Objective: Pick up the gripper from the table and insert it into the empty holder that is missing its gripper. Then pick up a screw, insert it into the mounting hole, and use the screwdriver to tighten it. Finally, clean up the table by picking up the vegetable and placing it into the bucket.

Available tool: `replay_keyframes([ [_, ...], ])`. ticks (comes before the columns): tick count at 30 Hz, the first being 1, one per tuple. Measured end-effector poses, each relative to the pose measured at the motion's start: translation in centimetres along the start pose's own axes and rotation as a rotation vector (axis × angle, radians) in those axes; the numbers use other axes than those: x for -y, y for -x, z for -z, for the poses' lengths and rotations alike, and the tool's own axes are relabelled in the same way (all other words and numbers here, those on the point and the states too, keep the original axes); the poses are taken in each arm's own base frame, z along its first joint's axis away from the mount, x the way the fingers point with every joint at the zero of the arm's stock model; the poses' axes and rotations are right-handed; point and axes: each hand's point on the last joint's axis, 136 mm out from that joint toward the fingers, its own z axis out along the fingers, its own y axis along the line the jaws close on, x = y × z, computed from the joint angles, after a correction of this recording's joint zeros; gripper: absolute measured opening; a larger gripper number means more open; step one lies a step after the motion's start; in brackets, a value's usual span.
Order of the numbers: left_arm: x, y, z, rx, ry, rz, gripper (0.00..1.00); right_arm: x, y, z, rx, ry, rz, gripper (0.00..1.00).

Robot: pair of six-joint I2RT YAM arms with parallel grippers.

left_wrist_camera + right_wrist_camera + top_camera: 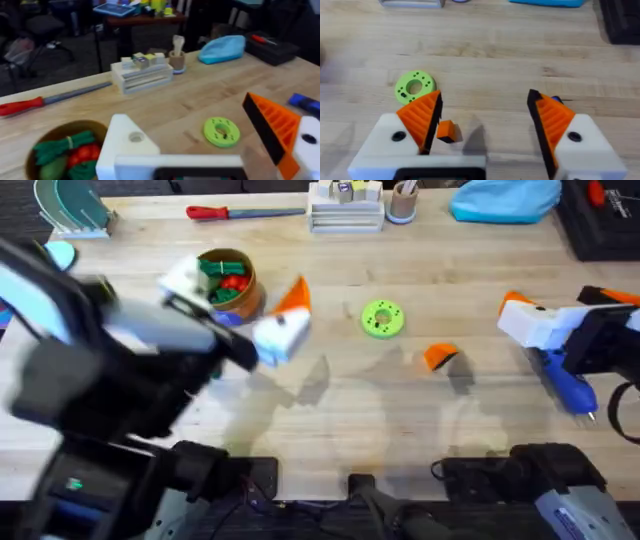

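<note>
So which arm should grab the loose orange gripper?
Right. Its end effector is open, both pads on, with the gripper close by it. The left end effector is over by the bucket, farther away, and its holder lacks a pad.

The right gripper (482, 112) gapes to the right of a green disc (414, 86) and small orange piece (446, 131).
</note>
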Motion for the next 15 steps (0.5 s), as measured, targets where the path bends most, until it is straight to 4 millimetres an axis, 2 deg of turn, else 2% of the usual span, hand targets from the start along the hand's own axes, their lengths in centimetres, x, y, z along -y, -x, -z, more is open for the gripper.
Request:
replay_keyframes([
  [3,1.5,-2.4,0.5,0.022,-0.065,-0.018,0.993,0.0,0.0,0.0,0.0,0.0,0.0,0.992],
  [6,2.6,-4.0,0.9,0.049,-0.113,-0.023,0.993,0.0,0.0,0.0,0.0,0.0,0.0,0.992],
  [11,3.4,-5.4,1.0,0.088,-0.153,0.003,0.993,0.0,0.0,0.0,0.0,0.0,0.0,0.991],
  [15,3.3,-9.0,0.3,-0.005,-0.158,0.063,0.993,0.0,0.0,0.0,0.0,0.0,0.0,0.991],
])
